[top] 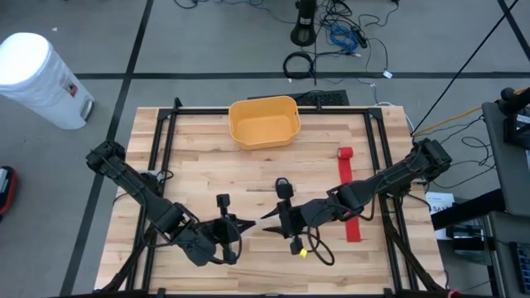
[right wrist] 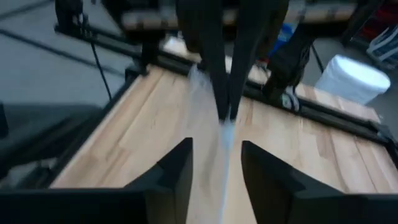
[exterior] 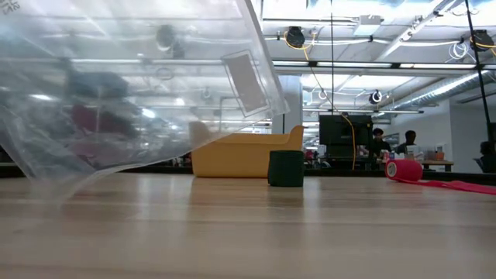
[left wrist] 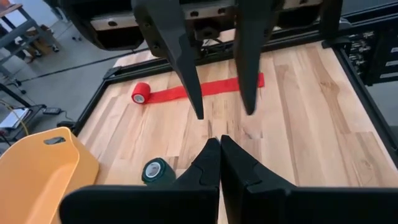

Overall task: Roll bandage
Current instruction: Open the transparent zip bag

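High view: red bandage (top: 351,199) well to the right of right tool (top: 278,222).

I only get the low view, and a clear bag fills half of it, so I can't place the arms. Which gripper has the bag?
Observer: The left gripper is shut on the clear bag, over the middle of the table's near side.
Operator: And the right one?
Observer: The right gripper faces it tip to tip, with its fingers open on either side of the bag's edge, not clamping.
Operator: I see a red roll at the right. Is it rolled up?
Observer: No. The red bandage lies mostly unrolled in a strip on the table's right side, with the roll at its far end.
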`<state>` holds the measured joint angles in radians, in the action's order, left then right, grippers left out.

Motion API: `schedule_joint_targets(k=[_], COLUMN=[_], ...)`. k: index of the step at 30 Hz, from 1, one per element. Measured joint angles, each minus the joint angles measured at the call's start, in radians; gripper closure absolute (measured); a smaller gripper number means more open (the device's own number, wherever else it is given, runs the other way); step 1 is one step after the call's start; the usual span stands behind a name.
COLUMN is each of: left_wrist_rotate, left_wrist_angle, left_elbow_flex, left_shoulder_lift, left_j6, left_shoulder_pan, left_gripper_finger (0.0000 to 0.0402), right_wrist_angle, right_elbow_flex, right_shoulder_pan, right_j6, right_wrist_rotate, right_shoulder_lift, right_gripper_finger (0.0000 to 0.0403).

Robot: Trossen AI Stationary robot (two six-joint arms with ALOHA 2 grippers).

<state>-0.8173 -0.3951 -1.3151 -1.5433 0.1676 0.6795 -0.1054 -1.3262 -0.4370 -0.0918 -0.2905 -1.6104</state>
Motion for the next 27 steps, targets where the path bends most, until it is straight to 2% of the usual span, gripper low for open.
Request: schedule_joint_targets(k=[7, 27], left_wrist_rotate=[0.002, 0.001], left_wrist_angle=[0.001, 0.021], left_elbow_flex=[0.000, 0.000], left_shoulder_lift=[0.000, 0.000], left_j6=[-0.005, -0.027], left_shoulder_pan=[0.000, 0.000], left_gripper_finger=[0.0401, 0.0402], right_wrist_angle=[0.028, 0.034], right_elbow_flex=[0.000, 0.000], right_shoulder_pan=[0.016, 0.036], right_j6=[-0.017, -0.001], right_wrist_rotate=[0.000, 0.010], right_shoulder_lift=[-0.013, -0.039], right_gripper_finger=[0.0255, 0.0254])
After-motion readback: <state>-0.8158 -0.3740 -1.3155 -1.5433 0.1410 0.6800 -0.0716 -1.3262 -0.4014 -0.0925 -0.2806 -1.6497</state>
